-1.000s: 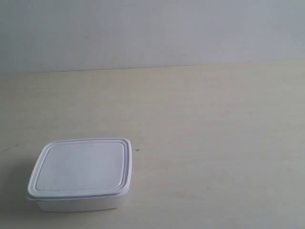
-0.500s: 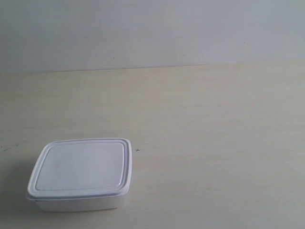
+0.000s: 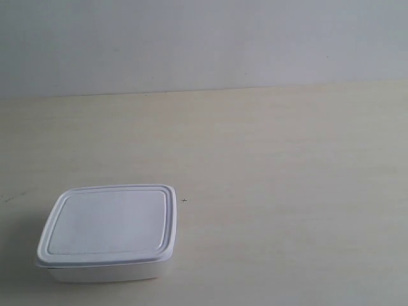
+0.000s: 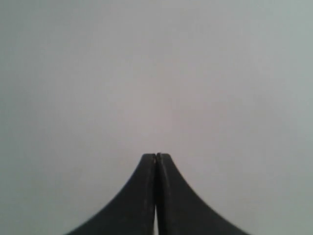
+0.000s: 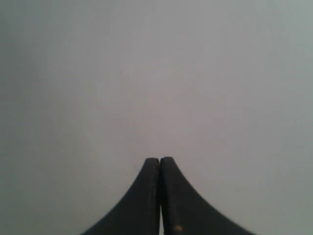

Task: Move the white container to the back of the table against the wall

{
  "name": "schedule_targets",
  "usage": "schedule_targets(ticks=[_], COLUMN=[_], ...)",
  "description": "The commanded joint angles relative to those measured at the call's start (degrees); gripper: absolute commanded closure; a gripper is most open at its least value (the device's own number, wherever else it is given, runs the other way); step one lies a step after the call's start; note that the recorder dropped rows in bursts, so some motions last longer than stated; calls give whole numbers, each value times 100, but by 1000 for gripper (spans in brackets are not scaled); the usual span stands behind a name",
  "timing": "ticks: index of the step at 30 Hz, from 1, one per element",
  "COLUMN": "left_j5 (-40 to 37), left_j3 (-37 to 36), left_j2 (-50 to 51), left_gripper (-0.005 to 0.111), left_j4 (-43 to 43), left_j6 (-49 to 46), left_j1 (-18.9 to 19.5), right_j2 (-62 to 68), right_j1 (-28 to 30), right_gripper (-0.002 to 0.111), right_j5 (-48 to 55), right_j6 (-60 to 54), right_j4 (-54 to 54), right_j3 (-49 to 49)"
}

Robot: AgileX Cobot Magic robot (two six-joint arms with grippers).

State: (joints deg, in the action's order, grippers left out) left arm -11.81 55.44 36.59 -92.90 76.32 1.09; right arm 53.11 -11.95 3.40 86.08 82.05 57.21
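The white container (image 3: 108, 233) with its ridged lid rests on the cream wood-grain table (image 3: 274, 191), low at the exterior view's left and far from the pale grey wall (image 3: 204, 44) behind the table's back edge. No arm shows in the exterior view. My left gripper (image 4: 156, 155) is shut with its dark fingers pressed together, and only plain pale grey lies beyond it. My right gripper (image 5: 160, 159) is likewise shut on nothing, facing the same blank grey. Neither wrist view shows the container.
A tiny dark speck (image 3: 184, 201) marks the table just right of the container. The table's back edge meets the wall along a straight line (image 3: 204, 90).
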Motion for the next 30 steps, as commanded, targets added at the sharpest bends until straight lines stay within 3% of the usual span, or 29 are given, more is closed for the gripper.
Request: schedule_targets(ticks=[1, 8, 12, 18, 24, 28, 30], left_j5=[-97, -370, -1003, -2337, -3607, -3837, -3955], left_j3=[-458, -1346, -1625, -1612, -1612, -1622, -1633], left_j2=[76, 76, 79, 316, 842, 1003, 1172], left_gripper=[107, 107, 107, 107, 107, 107, 107], left_j4=[1428, 3511, 5657, 8035, 9012, 9290, 9447], left_j6=[-469, -1107, -2952, -5104, -6147, -6318, -6487], left_j1=[-256, -525, -809, -1300, -1534, -1707, -1896], right_j2=[701, 1214, 1351, 1421, 1612, 1798, 1970], right_j1=[-599, -1453, -1920, -2510, -3176, -3804, -4187], right_gripper=[108, 108, 108, 108, 108, 108, 108], right_j5=[-27, -27, -3, 83, 97, 146, 732], right_j6=[-517, -553, -553, -558, -983, -1565, -2519], right_j4=[-50, -258, -327, -1013, -1626, -2227, -3324], right_j3=[-22, -437, -681, -1188, -1660, -1932, -1978])
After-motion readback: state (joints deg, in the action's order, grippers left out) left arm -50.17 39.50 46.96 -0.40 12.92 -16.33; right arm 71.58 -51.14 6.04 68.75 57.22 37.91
